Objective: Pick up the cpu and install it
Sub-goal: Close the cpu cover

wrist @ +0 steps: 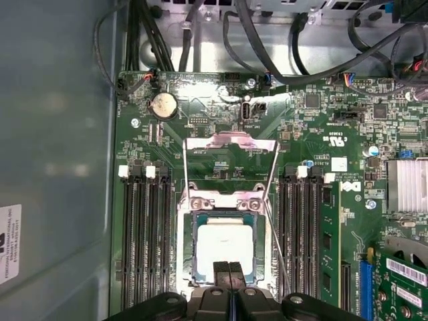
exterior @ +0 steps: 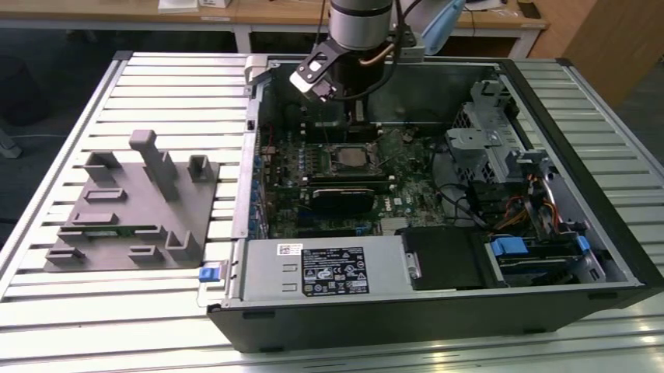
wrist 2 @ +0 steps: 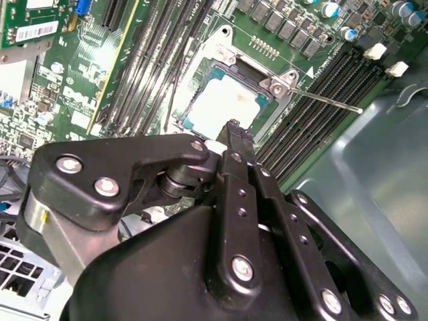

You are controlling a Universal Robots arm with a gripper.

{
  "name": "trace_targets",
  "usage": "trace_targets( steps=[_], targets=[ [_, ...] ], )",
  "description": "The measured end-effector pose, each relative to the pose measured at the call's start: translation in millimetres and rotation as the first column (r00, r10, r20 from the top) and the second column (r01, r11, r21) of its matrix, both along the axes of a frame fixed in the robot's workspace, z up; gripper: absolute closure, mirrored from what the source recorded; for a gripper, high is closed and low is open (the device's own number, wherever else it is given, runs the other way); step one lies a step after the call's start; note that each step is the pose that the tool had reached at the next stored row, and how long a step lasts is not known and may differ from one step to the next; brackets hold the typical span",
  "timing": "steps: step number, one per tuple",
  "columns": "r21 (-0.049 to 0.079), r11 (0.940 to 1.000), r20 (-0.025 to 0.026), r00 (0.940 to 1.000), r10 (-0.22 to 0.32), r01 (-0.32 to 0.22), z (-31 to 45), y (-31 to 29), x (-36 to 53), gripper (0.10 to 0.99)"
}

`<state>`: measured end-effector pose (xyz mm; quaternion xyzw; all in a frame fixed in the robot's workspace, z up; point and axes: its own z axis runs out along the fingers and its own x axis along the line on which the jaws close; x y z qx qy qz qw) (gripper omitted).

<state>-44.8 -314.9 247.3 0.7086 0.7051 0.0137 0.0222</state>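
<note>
The cpu (wrist: 225, 249) is a silvery-white square lying flat in the motherboard socket, also seen in the second wrist view (wrist 2: 223, 102) and in the exterior view (exterior: 350, 159). The socket's metal load plate (wrist: 231, 167) is flipped open, and its thin lever (wrist 2: 328, 100) sticks out to one side. My gripper (wrist: 229, 273) hangs just above one edge of the cpu, its two black fingertips pressed together with nothing between them. In the exterior view the gripper (exterior: 356, 118) reaches down into the open computer case (exterior: 612, 233) over the socket.
Memory slots (wrist: 144, 234) flank the socket on both sides. A black expansion card (exterior: 347, 198) sits just in front of the socket. A drive cage (exterior: 487, 144) and cables fill the exterior view's right. A grey fixture tray (exterior: 130, 210) lies on the slatted table at the left.
</note>
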Motion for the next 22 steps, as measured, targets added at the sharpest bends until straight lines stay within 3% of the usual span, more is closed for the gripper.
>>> trace_targets(
  steps=[9, 15, 22],
  targets=[
    [0.000, 1.0000, -0.0016, 1.0000, 0.000, 0.000, 1.3, -1.2, 3.1, 0.969],
    [0.000, 1.0000, -0.0030, 1.0000, 0.000, 0.000, 11.6, -1.3, 3.3, 0.969],
    [0.000, 1.0000, -0.0042, 1.0000, 0.000, 0.000, 11.7, -9.9, 3.9, 0.969]
  ],
)
